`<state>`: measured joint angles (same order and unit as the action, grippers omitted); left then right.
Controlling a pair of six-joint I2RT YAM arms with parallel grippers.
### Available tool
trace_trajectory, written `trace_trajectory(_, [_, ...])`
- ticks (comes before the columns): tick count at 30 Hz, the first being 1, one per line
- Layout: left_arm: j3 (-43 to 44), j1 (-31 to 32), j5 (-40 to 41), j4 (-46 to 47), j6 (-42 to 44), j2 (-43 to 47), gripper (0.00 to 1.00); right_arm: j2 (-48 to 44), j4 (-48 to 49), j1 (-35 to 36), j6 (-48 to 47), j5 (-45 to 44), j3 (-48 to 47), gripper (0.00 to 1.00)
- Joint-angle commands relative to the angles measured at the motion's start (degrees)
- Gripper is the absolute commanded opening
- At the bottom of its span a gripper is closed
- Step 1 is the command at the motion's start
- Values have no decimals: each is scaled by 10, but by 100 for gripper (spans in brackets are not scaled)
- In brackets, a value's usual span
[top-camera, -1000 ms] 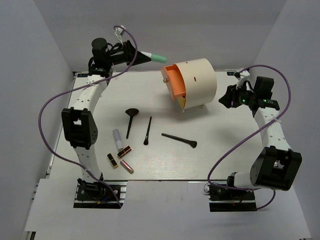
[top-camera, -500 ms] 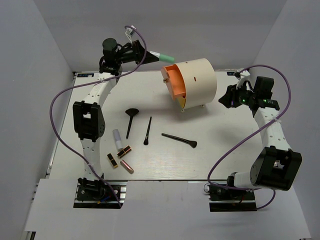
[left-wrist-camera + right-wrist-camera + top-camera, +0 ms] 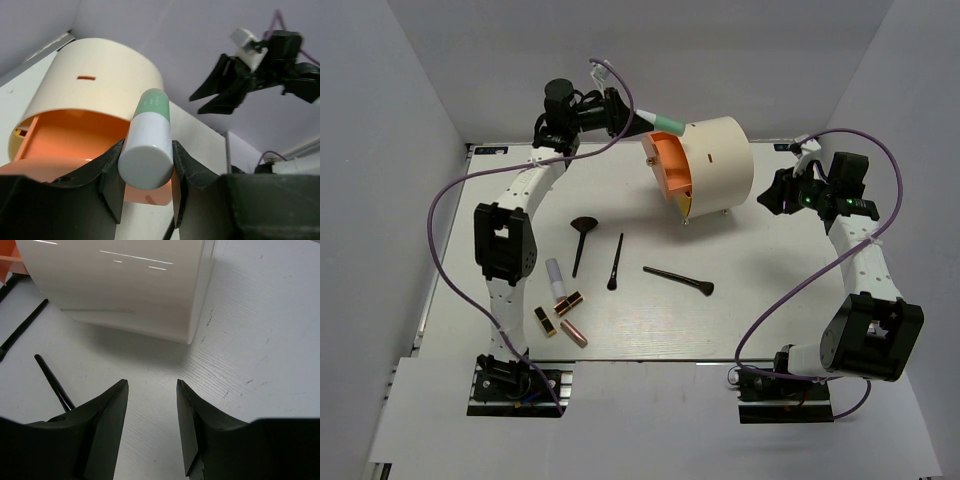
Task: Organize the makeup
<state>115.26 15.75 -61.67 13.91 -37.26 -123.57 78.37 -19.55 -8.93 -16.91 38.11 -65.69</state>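
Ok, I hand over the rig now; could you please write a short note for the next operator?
Left end effector: shut on a green-capped white tube, in the air at the open orange drawer of the cream organizer.
Right end effector: open, empty, low beside the organizer's other side.
On the table: three brushes, three lipsticks, one pale tube.
Done: nothing seen stored yet.
Left: drop the held tube in, then store the other seven.

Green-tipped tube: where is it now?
Top view, back: the tube sits between the left fingers, green tip beside the cream drum's orange drawer.
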Motion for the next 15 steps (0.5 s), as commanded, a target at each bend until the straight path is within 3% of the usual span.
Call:
trace_trajectory(1, [22,14,72,-119,132,28,0,-7,20,1,4,11,8,50])
trace_trajectory(7, [21,24,193,-215,208,59,0,-7,22,1,6,12,12,50])
trace_trajectory(15, [-17,36,256,-206,222,123,0,-8,23,0,7,9,14,50])
